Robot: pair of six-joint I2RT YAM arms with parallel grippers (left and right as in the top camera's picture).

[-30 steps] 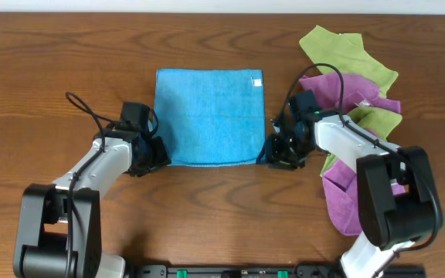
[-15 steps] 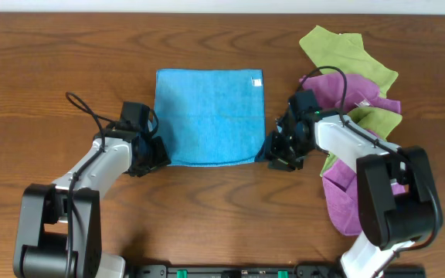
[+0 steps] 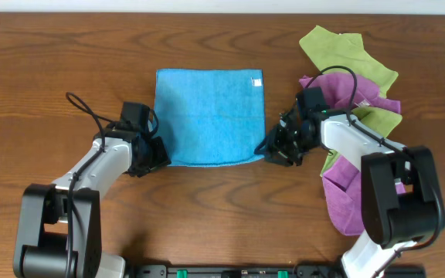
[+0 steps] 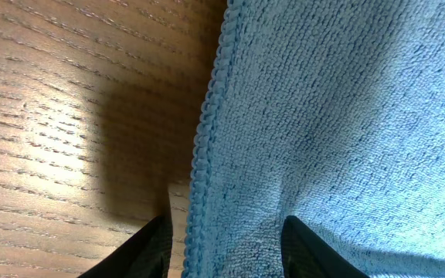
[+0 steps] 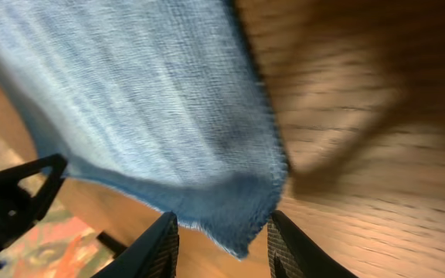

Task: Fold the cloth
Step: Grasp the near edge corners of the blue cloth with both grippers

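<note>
The sky-blue cloth [image 3: 207, 116] lies spread flat on the wooden table, its white tag [image 3: 257, 81] at the far right corner. My left gripper [image 3: 159, 157] is at the cloth's near left corner; in the left wrist view its fingers [image 4: 226, 251] straddle the stitched edge [image 4: 207, 147], part open around it low on the table. My right gripper [image 3: 270, 150] is part open at the near right corner and holds it a little off the wood; the right wrist view shows that corner [image 5: 238, 208] hanging between the fingers [image 5: 219, 247].
A heap of lime-green cloths [image 3: 346, 54] and purple cloths [image 3: 342, 189] lies right of the blue cloth, under and behind my right arm. The table's near edge runs along the bottom of the overhead view.
My right gripper has moved slightly up and away from the near edge, drawing the cloth's near right corner with it and lifting it. My left arm has not moved.
</note>
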